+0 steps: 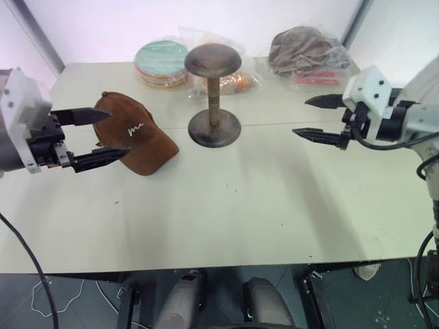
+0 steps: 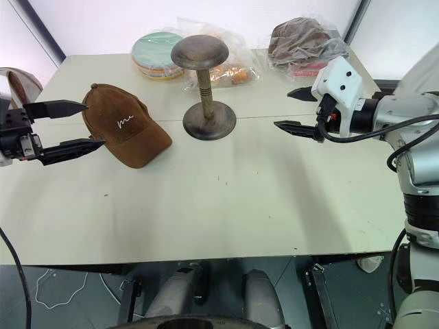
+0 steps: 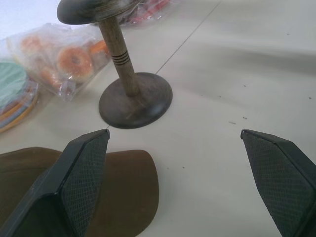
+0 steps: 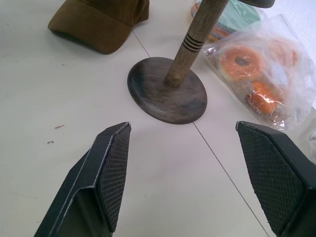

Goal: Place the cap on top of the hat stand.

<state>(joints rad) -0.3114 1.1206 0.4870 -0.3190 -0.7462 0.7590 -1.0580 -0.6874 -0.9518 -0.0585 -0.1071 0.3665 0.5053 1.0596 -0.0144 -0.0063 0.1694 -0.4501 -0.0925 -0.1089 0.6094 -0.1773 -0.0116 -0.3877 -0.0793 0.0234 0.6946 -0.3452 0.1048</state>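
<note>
We see the cap point(image 1: 130, 134) lying on the white table point(image 1: 260, 205), to the left of the hat stand point(image 1: 214, 96) and close beside its base without touching it. It rests the right way up, crown uppermost. Its long axis runs on a slant from crown to brim: the rounded crown sits on the side away from the stand, farther back on the table, while the curved brim points toward the front edge of the table and slightly toward the stand's base. The cap is rust-brown with a soft, suede-like surface, a small button at the top of the crown, and small white script stitched on the front panel above the brim.

The stand is upright, dark bronze-brown, with a bare domed top, a slim ribbed post and a round disc base.

Our left gripper point(image 1: 96, 136) hovers on the far side of the cap from the stand, its two black fingers spread wide on either side of the crown's edge, gripping nothing. Our right gripper point(image 1: 317, 118) hangs to the right of the stand, well apart from it, its fingers also spread wide and empty.
</note>
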